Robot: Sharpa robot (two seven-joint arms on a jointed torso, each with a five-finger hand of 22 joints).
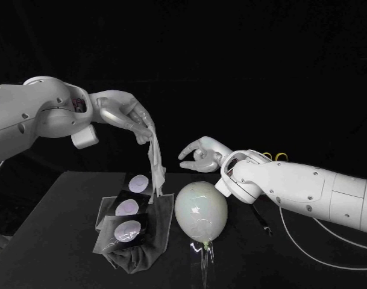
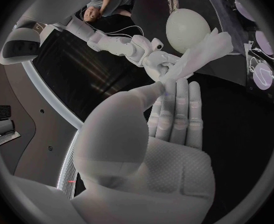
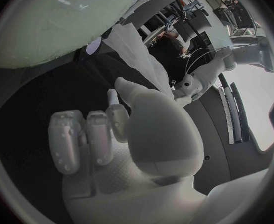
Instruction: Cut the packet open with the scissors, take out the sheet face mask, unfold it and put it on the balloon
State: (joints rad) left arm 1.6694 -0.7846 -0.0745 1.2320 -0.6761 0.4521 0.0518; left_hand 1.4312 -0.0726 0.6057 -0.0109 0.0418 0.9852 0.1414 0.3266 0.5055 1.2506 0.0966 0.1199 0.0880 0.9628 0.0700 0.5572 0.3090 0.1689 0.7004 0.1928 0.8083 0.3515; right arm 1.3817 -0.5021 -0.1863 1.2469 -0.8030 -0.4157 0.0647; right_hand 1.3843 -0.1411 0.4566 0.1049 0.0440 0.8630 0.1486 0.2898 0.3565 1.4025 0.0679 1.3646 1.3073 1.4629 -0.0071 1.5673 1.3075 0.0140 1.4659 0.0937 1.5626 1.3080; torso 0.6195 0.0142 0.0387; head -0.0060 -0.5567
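Our left hand (image 1: 129, 115) at upper left pinched the sheet mask (image 1: 155, 161); our right hand (image 1: 200, 154), mid-frame, curled empty above the balloon (image 1: 200, 208)

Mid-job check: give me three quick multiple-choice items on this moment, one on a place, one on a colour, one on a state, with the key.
1. Where is the balloon?
A. Held up in the air
B. On the table beside the dark packets
C. On top of the dark packets

2. What colour is the balloon?
A. Black
B. Red
C. Pale

3. What state is the sheet mask in?
A. Hanging from the left hand
B. Spread over the balloon
C. Sealed in a packet

Key: 1 B, it lies on the table next to the dark packets. 2 C, its skin shows pale against the black table. 3 A, the left hand holds its top end and it hangs down, not on the balloon.
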